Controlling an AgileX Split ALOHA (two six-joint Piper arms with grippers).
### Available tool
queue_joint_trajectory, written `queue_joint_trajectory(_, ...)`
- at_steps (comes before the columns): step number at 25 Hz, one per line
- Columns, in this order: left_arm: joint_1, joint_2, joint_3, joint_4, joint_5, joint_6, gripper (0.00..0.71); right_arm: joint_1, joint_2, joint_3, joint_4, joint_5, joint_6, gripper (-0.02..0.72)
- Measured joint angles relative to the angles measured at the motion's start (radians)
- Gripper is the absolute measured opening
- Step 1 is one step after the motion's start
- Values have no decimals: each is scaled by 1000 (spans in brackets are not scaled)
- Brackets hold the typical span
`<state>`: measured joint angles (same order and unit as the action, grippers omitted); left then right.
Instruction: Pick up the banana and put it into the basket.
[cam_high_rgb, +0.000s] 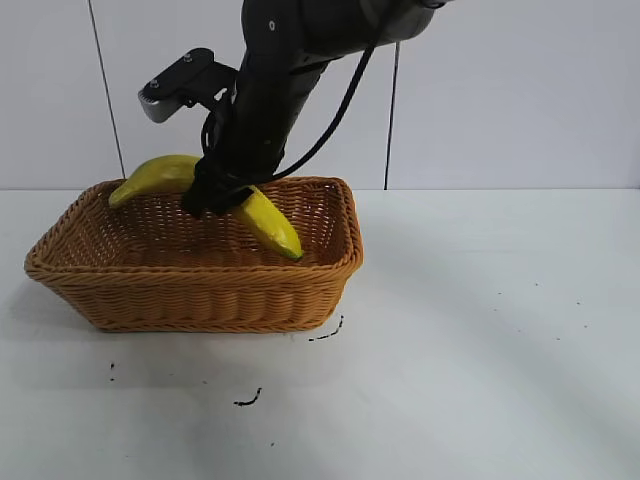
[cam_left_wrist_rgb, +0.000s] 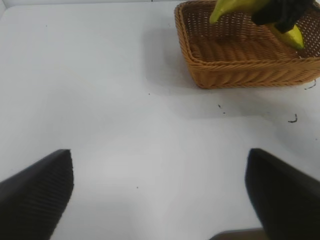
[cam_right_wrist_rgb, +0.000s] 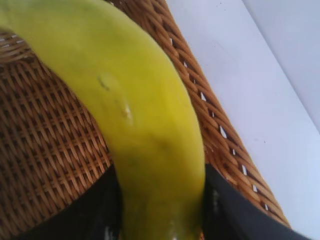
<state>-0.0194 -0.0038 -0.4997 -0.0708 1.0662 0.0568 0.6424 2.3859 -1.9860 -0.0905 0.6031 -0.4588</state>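
The yellow banana (cam_high_rgb: 271, 224) hangs tilted inside the tan woven basket (cam_high_rgb: 200, 285), its greenish end low near the basket's right side and its other end over the far left rim. My right gripper (cam_high_rgb: 214, 196) reaches down from above and is shut on the banana's middle. In the right wrist view the banana (cam_right_wrist_rgb: 135, 115) fills the space between both black fingers (cam_right_wrist_rgb: 97, 212), with the basket's weave (cam_right_wrist_rgb: 45, 130) behind it. My left gripper (cam_left_wrist_rgb: 160, 195) hovers open over bare table, well away from the basket (cam_left_wrist_rgb: 240, 65).
The basket stands on a white table (cam_high_rgb: 480, 330) in front of a white wall. A few small dark marks (cam_high_rgb: 248, 400) lie on the table in front of the basket. Wide table surface stretches to the basket's right.
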Motion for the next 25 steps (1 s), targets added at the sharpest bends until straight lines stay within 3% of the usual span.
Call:
queue_joint_trajectory(5, 0, 0, 0, 0, 0, 0, 693, 0, 4, 0, 14, 0, 0, 299)
queue_joint_trajectory(6, 0, 0, 0, 0, 0, 0, 693, 0, 4, 0, 15, 0, 0, 337)
queue_joint_trajectory(9, 0, 0, 0, 0, 0, 0, 693, 0, 2, 0, 16, -2, 0, 582)
queue_joint_trajectory(12, 0, 0, 0, 0, 0, 0, 693, 0, -10, 0, 12, 5, 8, 671)
queue_joint_trajectory(15, 0, 0, 0, 0, 0, 0, 693, 0, -57, -1, -18, 11, 109, 690)
queue_joint_trajectory(16, 0, 0, 0, 0, 0, 0, 693, 0, -57, -1, -18, 11, 109, 690)
queue_joint_trajectory(19, 0, 0, 0, 0, 0, 0, 693, 0, -106, -22, -21, 45, 263, 690)
queue_joint_trajectory(20, 0, 0, 0, 0, 0, 0, 693, -1, -130, -53, -20, 117, 359, 690)
queue_joint_trajectory(21, 0, 0, 0, 0, 0, 0, 693, -5, -140, -72, -15, 164, 400, 690)
queue_joint_trajectory(25, 0, 0, 0, 0, 0, 0, 693, -48, -147, -175, 22, 357, 459, 690)
